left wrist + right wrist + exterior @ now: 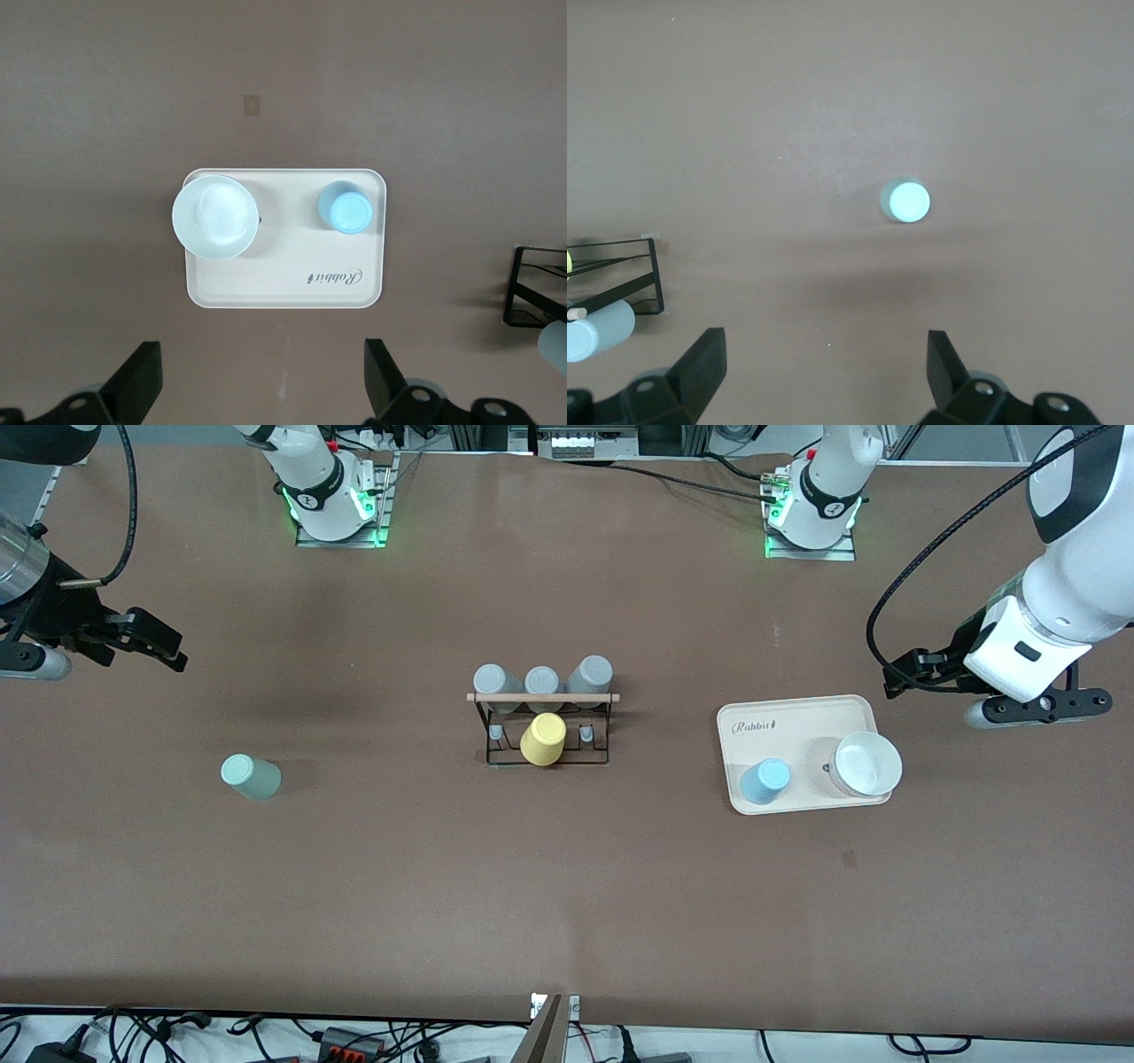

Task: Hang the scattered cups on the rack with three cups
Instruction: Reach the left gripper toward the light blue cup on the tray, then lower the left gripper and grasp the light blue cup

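Observation:
The black wire rack (602,697) with its wooden rod stands mid-table and carries three grey tumblers and a yellow tumbler (543,740). The pale mint green cup (251,776) stands upside down on the table toward the right arm's end; it also shows in the right wrist view (905,201). The light blue cup (765,781) stands upside down on a cream tray (797,731); it also shows in the left wrist view (345,207). My left gripper (899,677) is open and empty in the air beside the tray (263,390). My right gripper (164,646) is open and empty over bare table (824,381).
A white bowl (866,763) sits on the tray beside the blue cup, and shows in the left wrist view (215,217). A corner of the rack shows in the left wrist view (536,283) and the right wrist view (629,274).

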You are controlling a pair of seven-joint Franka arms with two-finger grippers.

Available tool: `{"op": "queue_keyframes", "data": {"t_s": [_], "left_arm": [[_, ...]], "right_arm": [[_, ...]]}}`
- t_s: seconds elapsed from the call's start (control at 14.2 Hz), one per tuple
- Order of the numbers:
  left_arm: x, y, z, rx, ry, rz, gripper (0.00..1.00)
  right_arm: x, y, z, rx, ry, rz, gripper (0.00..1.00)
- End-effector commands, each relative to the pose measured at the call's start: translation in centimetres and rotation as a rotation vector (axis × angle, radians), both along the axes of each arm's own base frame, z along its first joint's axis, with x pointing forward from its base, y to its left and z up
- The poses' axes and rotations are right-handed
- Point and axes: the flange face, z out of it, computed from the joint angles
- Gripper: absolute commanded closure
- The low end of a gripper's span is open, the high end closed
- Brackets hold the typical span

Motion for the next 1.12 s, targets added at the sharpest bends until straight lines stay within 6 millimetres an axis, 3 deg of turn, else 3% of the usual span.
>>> {"op": "queue_keyframes", "data": {"t_s": [0.0, 0.42, 0.56, 0.7, 0.77, 0.91, 1.05], "left_arm": [[-0.5, -0.2, 0.8, 0.01, -0.017, -0.011, 0.0], [0.1, -0.9, 0.3, -0.034, -0.005, -0.009, 0.0], [1.8, -1.4, -3.2, -0.041, 0.06, -0.008, 0.0], [1.8, -3.6, -4.1, -0.059, 0.078, -0.035, 0.0], [2.0, -5.1, -5.9, -0.056, 0.108, -0.052, 0.0], [3.1, -6.8, -11.5, -0.054, 0.189, -0.072, 0.0], [4.5, -11.7, -17.2, -0.022, 0.25, -0.148, 0.0]], "right_arm": [[0.2, 0.3, 0.1, 0.002, 0.012, -0.016, 0.0], [0.3, 0.3, 0.4, 0.004, 0.006, -0.023, 0.0], [0.3, 0.3, 0.4, 0.002, 0.007, -0.023, 0.0], [0.3, 0.3, 0.3, 0.002, 0.009, -0.026, 0.0], [0.2, 0.3, 0.3, 0.002, 0.01, -0.026, 0.0], [0.2, 0.3, 0.3, 0.002, 0.01, -0.026, 0.0], [0.2, 0.3, 0.3, 0.002, 0.01, -0.026, 0.0]]}}
